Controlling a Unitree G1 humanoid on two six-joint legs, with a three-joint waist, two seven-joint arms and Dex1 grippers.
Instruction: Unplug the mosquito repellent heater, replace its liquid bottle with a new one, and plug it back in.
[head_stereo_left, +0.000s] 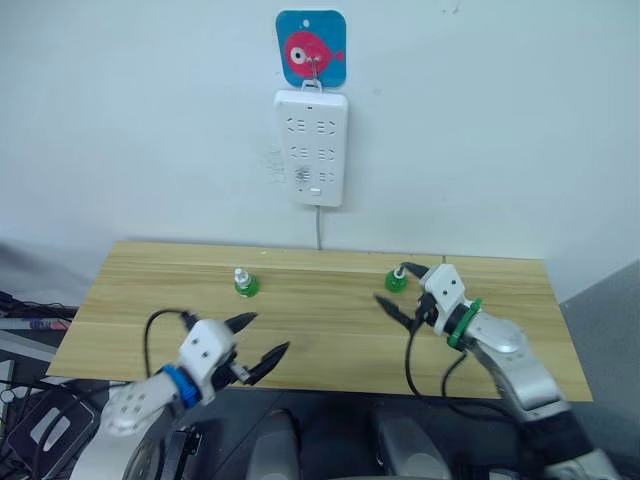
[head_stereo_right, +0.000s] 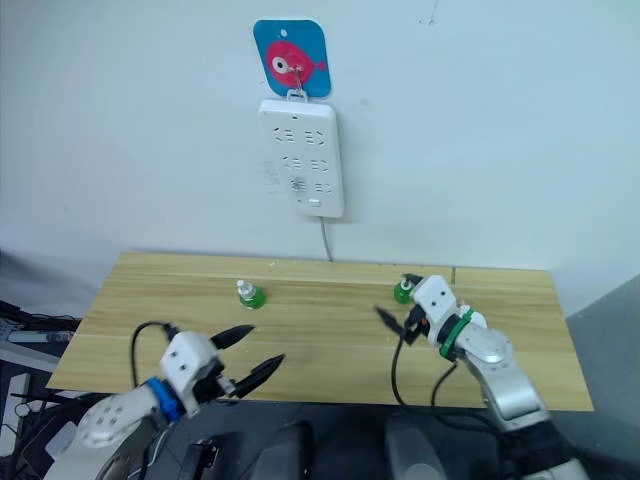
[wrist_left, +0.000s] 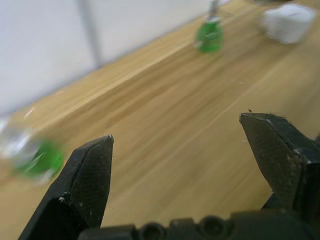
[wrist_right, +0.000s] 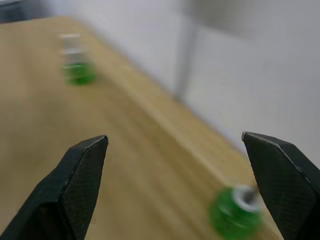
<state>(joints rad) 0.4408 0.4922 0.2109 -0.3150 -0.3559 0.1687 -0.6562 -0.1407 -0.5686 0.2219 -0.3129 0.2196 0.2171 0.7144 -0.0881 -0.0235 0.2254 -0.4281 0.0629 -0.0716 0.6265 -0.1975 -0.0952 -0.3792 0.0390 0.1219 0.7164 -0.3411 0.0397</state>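
Liquid bottle (head_stereo_left: 397, 281) beside spread right end effector (head_stereo_left: 395, 289).

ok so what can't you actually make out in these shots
- Small translucent green bottle with dark wick: head views, partly behind the right end effector; liquid level too small to tell.
- Small translucent green bottle with clear cap: left wrist view, blurred.
- Blurred white block: left wrist view, identity unclear.
- Grey cable of the white multi-socket power strip: lower end hidden behind the wooden table.

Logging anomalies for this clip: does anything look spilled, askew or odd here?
Nothing stands out: the capped green bottle and the uncapped green bottle both stand upright on the wooden table, no spill.
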